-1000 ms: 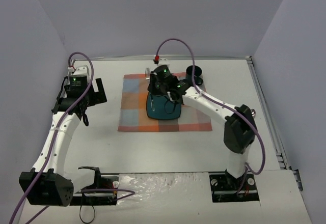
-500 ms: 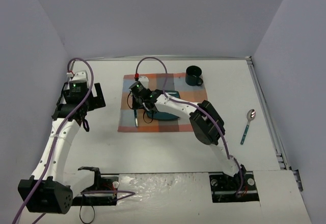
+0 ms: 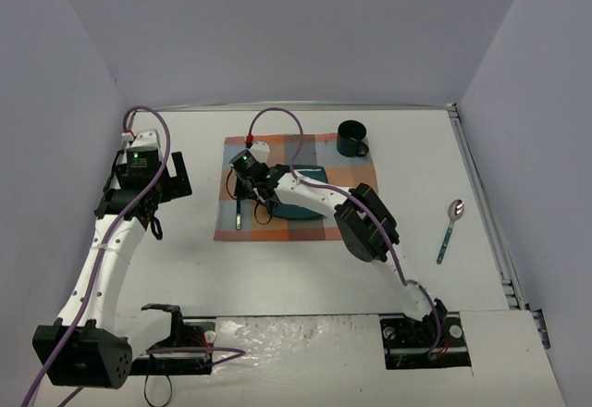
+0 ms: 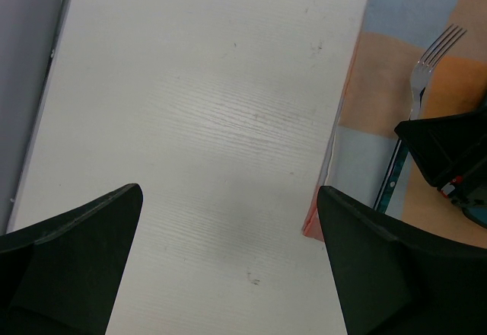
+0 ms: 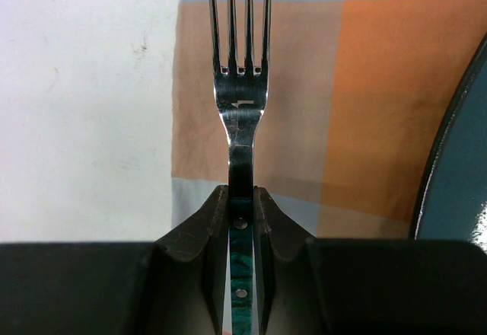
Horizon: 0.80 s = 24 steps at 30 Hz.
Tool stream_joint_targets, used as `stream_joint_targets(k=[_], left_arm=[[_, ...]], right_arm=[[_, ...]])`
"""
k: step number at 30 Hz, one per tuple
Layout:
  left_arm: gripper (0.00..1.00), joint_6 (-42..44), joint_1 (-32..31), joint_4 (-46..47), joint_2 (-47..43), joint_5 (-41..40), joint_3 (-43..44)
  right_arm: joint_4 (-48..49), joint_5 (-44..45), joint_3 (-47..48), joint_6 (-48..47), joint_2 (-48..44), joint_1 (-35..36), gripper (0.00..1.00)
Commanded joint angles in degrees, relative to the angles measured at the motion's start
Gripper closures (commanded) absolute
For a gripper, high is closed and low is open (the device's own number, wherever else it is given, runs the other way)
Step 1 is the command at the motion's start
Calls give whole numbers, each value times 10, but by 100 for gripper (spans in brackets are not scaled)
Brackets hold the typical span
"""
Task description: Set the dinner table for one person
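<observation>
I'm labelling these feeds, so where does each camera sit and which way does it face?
Top external: above and behind the bases, looking down on the dinner table; left arm and right arm show.
Left wrist: looks down from the left arm at bare table and placemat edge; open left end effector frames the view.
Right wrist: looks from the right arm along the fork; right end effector grips its handle.
Shared: all show fork and placemat.

Three plain, matte, pale lilac-grey panels enclose the work area: a back wall (image 3: pixel 296 28), a left wall (image 3: pixel 46 148) and a right wall (image 3: pixel 546 102); each meets the white, matte counter (image 3: pixel 185 268) at its edge; a metal rail (image 3: pixel 482 194) runs along the counter's right side; lighting is even and diffuse; shadows on the counter are soft-edged.
</observation>
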Motion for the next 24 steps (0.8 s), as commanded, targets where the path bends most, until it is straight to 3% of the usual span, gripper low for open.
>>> stream_joint_targets(k=[1, 8, 18, 24], left_arm=[[3, 4, -3, 27, -1, -8, 11], [3, 4, -3, 26, 1, -7, 11], [3, 4, -3, 25, 1, -9, 11], [3, 4, -3, 24, 1, -10, 11]], right_arm=[[19, 14, 31, 16, 2, 5, 100], [19, 4, 32, 21, 24, 4, 97], [24, 0, 30, 26, 26, 5, 68], [27, 9, 22, 11, 4, 6, 61]])
